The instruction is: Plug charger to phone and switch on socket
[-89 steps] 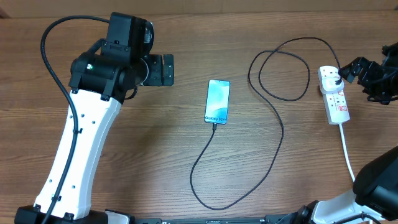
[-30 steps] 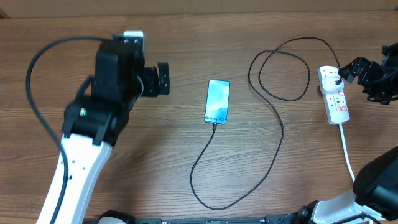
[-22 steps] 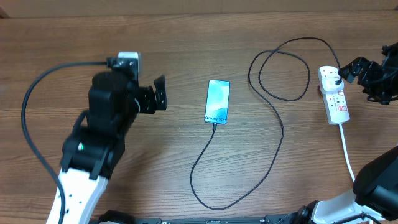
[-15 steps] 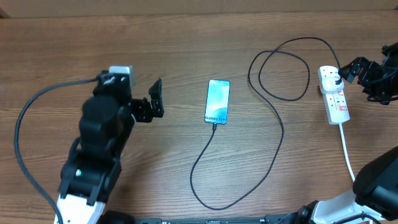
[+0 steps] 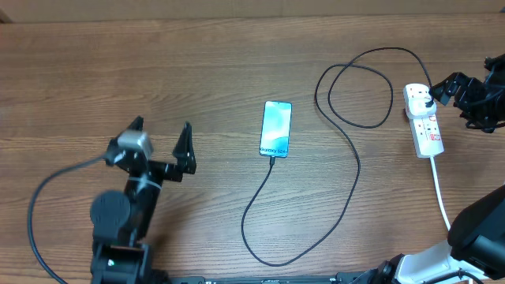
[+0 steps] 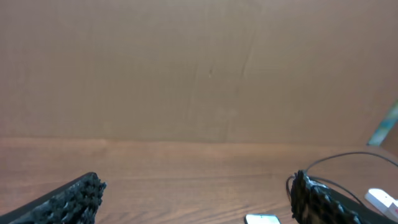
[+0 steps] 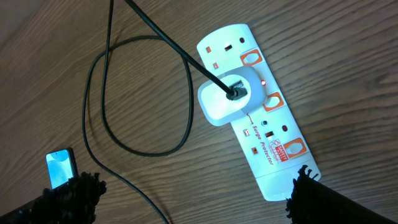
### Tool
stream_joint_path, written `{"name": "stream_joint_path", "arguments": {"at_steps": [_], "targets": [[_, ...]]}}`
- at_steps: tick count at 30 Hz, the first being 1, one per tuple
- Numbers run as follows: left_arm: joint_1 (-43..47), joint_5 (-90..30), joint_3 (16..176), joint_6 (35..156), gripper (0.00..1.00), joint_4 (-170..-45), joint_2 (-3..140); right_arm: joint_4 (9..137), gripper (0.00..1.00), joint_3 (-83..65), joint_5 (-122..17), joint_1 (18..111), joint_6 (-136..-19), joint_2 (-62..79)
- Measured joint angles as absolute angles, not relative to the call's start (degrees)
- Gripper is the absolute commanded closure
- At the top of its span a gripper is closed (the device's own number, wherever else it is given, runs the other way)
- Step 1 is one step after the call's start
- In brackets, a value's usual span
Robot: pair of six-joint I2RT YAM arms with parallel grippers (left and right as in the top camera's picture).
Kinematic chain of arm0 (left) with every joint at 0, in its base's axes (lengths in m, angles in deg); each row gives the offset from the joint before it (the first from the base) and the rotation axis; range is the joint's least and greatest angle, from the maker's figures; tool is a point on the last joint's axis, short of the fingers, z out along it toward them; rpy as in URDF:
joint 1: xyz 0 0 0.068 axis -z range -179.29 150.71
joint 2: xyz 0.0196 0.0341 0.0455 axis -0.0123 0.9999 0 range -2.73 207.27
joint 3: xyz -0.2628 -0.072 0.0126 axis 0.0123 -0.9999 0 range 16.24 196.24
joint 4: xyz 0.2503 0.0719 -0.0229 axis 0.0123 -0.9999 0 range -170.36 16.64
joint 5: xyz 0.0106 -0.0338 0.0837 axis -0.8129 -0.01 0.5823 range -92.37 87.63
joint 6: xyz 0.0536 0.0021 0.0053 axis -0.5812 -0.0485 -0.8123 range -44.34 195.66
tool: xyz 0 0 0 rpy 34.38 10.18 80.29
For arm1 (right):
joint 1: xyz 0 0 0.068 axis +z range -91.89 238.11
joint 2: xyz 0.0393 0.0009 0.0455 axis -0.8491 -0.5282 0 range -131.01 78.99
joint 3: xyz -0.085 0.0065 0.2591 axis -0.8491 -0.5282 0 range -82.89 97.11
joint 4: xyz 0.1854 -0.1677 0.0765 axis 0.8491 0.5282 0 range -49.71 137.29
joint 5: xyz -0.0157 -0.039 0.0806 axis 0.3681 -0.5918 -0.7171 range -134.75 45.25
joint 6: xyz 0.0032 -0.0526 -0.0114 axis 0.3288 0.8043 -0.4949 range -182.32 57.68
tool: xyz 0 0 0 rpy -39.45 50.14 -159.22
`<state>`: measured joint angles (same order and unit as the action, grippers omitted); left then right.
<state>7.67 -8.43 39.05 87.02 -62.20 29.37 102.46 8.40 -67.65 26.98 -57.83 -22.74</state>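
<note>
Brown wooden table [image 5: 237,63] fills the overhead view, and a plain brown wall stands behind it in the left wrist view. At the left side, the left gripper [image 5: 162,126] points forward, roughly level with the table surface. Its two black fingers are spread wide apart and hold nothing. Near the middle lies the phone [image 5: 276,128], a slim rectangle with a light blue screen, flat and face up, well apart from this gripper.

The charger [image 5: 359,166], a long thin black cable, meets the lower edge of the phone. It curves down, goes right, makes a loop and ends at a white plug [image 7: 224,99] that sits in the socket [image 5: 424,126]. This socket is a small white power strip with red-marked switches, and a small red light [image 7: 263,81] shows beside the plug.

The right gripper [image 5: 456,101] hovers just beside the socket with its fingers parted, gripping nothing.
</note>
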Motion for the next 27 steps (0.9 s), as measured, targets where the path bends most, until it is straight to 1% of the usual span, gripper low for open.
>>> {"name": "stream_joint_path", "arguments": {"at_steps": [4,11,18,27], "targets": [[7.3,-8.6,30.5,87.0,0.0,-52.9,23.8,102.4,0.0,8.4,-67.6,27.0,-57.8,-22.7],[4.7,-8.8,19.4,86.1,0.0,-42.2,15.0,102.4,0.0,8.4,-67.7,27.0,-57.9,-22.7],[0.3,-9.1,16.8,85.9,0.0,-48.8,6.5,102.5,0.0,8.4,-67.7,27.0,-57.9,-22.7],[-0.5,-9.0,16.7,84.8,0.0,-61.0,4.8,102.4,0.0,8.4,-67.7,27.0,-57.9,-22.7]]}}
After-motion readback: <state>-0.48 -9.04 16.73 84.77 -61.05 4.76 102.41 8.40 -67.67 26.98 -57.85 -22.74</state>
